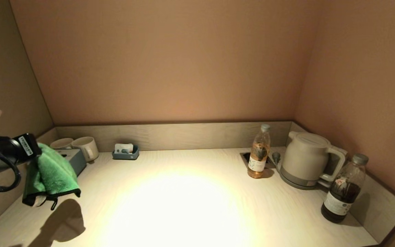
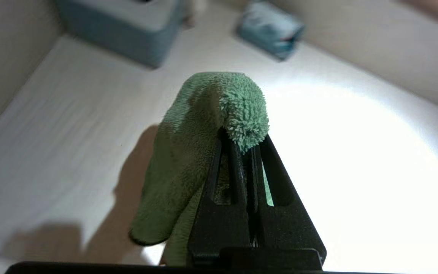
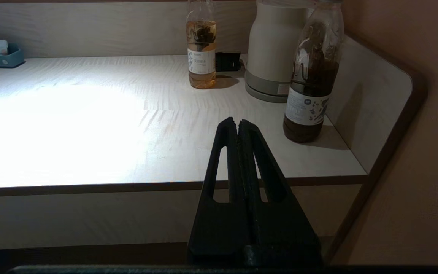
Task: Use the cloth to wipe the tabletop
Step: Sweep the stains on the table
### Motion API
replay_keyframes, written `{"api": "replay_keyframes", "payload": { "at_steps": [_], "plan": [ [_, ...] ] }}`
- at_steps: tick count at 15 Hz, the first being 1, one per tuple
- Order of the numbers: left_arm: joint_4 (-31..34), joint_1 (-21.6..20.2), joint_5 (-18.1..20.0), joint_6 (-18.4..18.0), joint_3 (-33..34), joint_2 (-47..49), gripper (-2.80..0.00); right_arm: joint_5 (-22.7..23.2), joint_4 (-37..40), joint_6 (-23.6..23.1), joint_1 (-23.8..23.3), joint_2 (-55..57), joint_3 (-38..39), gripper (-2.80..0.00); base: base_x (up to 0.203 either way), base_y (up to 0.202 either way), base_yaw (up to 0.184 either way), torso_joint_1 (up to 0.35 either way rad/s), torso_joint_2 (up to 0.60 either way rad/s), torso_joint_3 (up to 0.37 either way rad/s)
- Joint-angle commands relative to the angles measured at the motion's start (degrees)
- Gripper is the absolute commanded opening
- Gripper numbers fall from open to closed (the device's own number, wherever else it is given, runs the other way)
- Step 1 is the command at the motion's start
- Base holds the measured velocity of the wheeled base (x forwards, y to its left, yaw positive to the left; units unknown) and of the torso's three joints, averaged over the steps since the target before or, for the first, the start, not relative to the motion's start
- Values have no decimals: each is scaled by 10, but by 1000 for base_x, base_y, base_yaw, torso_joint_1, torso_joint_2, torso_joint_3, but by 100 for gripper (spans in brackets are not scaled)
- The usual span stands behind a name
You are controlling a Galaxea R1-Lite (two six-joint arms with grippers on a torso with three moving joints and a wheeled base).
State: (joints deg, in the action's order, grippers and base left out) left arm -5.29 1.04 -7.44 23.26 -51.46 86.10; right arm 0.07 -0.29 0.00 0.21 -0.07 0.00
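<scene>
A strong pool of light is thrown from above onto the middle of the tabletop (image 1: 190, 206), and detail there is blown out to white in all three views. The walls are left dim and warm-toned. A soft shadow is cast by the cloth (image 1: 50, 173) at the lower left of the head view. Short shadows are laid beside the kettle (image 1: 307, 159) and the dark bottle (image 1: 343, 188). In the left wrist view, the far boxes at the upper edge are blurred. The counter edges stay straight near the head view's corners.
</scene>
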Motion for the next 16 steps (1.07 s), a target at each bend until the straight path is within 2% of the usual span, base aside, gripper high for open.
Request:
{"api": "replay_keyframes", "payload": {
  "at_steps": [1, 4, 10, 12, 16],
  "plan": [
    [-72, 67, 12, -3, 25, -18, -280, 0, -1, 0, 0, 1, 0, -280, 0, 0, 0, 0, 0, 0],
    [-165, 135, 49, -34, 73, 24, -280, 0, -1, 0, 0, 1, 0, -280, 0, 0, 0, 0, 0, 0],
    [-283, 234, 48, -51, 100, 136, -280, 0, -1, 0, -1, 1, 0, -280, 0, 0, 0, 0, 0, 0],
    [-284, 236, 47, -52, 98, 137, -280, 0, -1, 0, 0, 1, 0, -280, 0, 0, 0, 0, 0, 0],
    [-297, 336, 45, -63, 75, 234, -280, 0, 0, 0, 0, 1, 0, -280, 0, 0, 0, 0, 0, 0]
  ]
}}
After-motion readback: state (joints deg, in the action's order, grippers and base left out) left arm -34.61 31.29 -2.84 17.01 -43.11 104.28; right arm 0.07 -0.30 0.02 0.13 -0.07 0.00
